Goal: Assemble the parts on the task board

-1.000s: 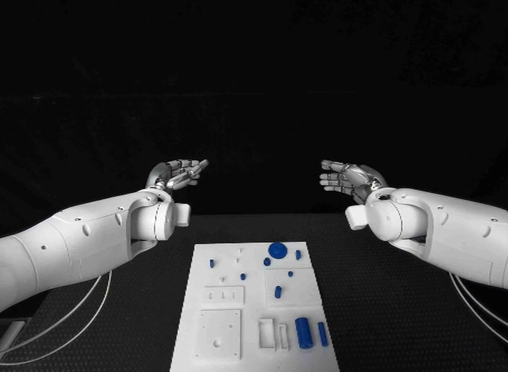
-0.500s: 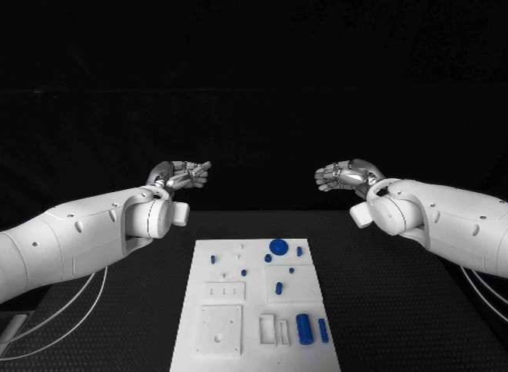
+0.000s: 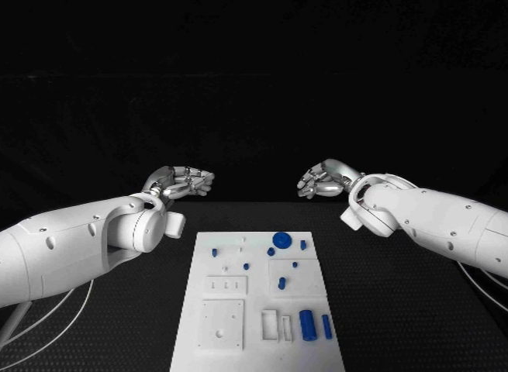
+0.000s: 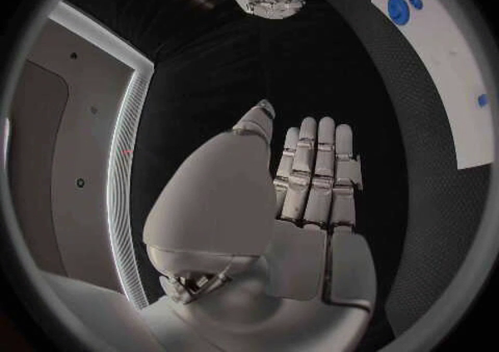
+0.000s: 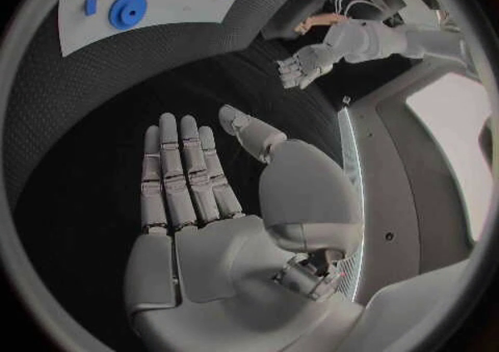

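Status: assembly not yet begun, as I judge it; both my hands are raised over the far end of the bench [image 3: 433, 310], well apart from the task board [image 3: 226, 341]. Left robot hand [image 3: 182, 183]: holds nothing; my left wrist view shows the fingers [image 4: 317, 173] laid out straight and side by side, the palm bare. Right robot hand [image 3: 323, 179]: likewise holds nothing, fingers [image 5: 182, 173] extended together in my right wrist view. Task board: white plate lying mid-bench between my 2 arms, near end cut off by the picture's edge. Parts: a round blue disc [image 3: 281, 239] at the far end, small blue pegs [image 3: 281, 284] scattered mid-board, 2 blue cylinders [image 3: 307, 325] near the close end. Next move, in my judgement: bring 1 hand down to a loose part and pinch it finely. Unclear: which pieces are already seated and which lie loose; the board's recesses are too small to read.
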Action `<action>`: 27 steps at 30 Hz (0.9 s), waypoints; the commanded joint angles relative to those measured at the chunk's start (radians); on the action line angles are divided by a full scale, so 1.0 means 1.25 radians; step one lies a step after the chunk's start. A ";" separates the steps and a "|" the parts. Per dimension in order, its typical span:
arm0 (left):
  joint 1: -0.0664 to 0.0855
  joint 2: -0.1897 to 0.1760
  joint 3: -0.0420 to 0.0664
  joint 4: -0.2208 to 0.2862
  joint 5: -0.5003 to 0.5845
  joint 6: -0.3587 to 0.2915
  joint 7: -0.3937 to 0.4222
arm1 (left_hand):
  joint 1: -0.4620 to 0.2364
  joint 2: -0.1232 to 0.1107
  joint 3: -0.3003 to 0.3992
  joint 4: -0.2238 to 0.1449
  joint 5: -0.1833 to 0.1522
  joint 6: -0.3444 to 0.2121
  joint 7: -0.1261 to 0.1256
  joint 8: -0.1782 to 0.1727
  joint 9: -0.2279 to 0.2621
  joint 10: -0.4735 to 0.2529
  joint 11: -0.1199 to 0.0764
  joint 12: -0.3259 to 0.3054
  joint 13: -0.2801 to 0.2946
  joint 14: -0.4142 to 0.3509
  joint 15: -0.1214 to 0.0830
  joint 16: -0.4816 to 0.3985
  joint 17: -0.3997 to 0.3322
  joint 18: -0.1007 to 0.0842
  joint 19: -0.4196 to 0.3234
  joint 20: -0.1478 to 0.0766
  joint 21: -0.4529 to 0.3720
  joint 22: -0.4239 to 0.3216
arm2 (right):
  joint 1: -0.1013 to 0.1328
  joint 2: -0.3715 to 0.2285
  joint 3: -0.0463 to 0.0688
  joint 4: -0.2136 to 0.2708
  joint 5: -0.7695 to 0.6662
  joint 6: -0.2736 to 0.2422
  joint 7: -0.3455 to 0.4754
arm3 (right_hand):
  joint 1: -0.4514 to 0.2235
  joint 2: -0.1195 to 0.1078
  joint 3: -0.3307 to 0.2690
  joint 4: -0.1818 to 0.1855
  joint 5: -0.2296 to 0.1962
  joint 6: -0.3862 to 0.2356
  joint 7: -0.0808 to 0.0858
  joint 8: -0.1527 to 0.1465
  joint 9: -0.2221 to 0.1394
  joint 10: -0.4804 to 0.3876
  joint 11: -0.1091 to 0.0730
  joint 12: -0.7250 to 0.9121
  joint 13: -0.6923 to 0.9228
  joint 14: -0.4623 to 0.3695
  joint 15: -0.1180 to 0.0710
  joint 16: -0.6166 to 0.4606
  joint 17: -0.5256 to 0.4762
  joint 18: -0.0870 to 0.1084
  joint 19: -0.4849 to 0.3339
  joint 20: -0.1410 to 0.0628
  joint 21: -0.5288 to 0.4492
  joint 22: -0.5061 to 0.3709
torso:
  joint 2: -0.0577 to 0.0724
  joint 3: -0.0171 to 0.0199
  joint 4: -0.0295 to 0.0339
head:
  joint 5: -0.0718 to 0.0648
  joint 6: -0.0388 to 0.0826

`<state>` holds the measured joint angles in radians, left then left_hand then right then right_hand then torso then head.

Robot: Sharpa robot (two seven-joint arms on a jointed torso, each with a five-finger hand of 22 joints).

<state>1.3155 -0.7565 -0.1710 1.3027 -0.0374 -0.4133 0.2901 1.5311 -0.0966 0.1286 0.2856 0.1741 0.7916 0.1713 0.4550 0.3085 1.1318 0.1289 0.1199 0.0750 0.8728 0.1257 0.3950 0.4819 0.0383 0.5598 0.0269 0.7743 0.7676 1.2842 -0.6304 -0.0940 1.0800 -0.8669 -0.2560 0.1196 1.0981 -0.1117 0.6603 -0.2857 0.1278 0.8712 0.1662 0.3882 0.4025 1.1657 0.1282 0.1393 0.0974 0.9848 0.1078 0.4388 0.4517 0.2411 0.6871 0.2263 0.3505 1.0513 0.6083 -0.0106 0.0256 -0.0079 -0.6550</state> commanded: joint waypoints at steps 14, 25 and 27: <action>0.015 -0.059 0.005 0.113 -0.044 0.029 0.013 | 0.013 0.001 -0.023 0.002 0.002 0.013 -0.001 -0.009 -0.003 0.017 -0.003 -0.008 -0.002 0.019 -0.003 0.006 0.005 0.008 0.015 -0.004 -0.004 0.000 | -0.010 0.037 0.000 0.038 -0.559 0.035 -0.052 | 0.032 -0.036 -0.012 -0.004 -0.012 0.036 -0.010 -0.010 -0.007 0.056 -0.014 -0.032 -0.011 0.142 -0.065 0.039 0.083 0.017 0.159 -0.044 0.049 -0.002 | 0.083 -0.0061 0.0399 | -0.026 0.016; 0.014 -0.052 0.003 0.123 -0.038 0.035 0.014 | 0.009 0.002 -0.030 0.003 0.002 0.013 0.000 -0.012 -0.004 0.018 -0.002 -0.012 -0.003 0.019 -0.003 0.004 0.004 0.007 0.016 -0.004 -0.005 0.001 | -0.013 0.038 -0.028 0.047 -0.611 0.076 -0.052 | 0.028 -0.054 -0.056 -0.004 0.014 0.023 -0.015 -0.024 -0.013 0.024 -0.005 -0.058 -0.022 0.187 -0.074 0.050 0.145 0.017 0.223 -0.071 0.079 0.017 | 0.114 -0.0152 0.0450 | -0.041 0.023; 0.014 -0.052 0.003 0.123 -0.038 0.035 0.014 | 0.009 0.002 -0.031 0.003 0.002 0.013 0.000 -0.013 -0.004 0.018 -0.002 -0.013 -0.003 0.018 -0.002 0.004 0.004 0.007 0.016 -0.004 -0.005 0.001 | -0.013 0.037 -0.034 0.053 -0.616 0.080 -0.054 | 0.027 -0.057 -0.060 -0.004 0.013 0.020 -0.016 -0.026 -0.014 0.018 -0.003 -0.060 -0.023 0.185 -0.073 0.048 0.150 0.017 0.221 -0.071 0.078 0.018 | 0.121 -0.0219 0.0579 | -0.053 0.026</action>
<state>1.3319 -0.8234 -0.1683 1.4555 -0.0890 -0.3896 0.2926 1.5421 -0.0947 0.0946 0.2893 0.1740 0.8021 0.1679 0.4445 0.3040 1.1473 0.1232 0.1075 0.0719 0.8918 0.1196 0.3994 0.4864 0.0370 0.5721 0.0217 0.7743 0.7678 1.2683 -0.5844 -0.1348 1.1401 -1.5808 -0.1986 0.0598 1.1308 -0.1752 0.5888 -0.2900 0.1433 0.9026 0.1445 0.3588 0.3852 1.1930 0.1249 0.0694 0.0698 1.2109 0.0132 0.4976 0.6382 0.2410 0.9592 0.1354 0.4451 1.0728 0.7432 -0.0281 0.0831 -0.0613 -0.6271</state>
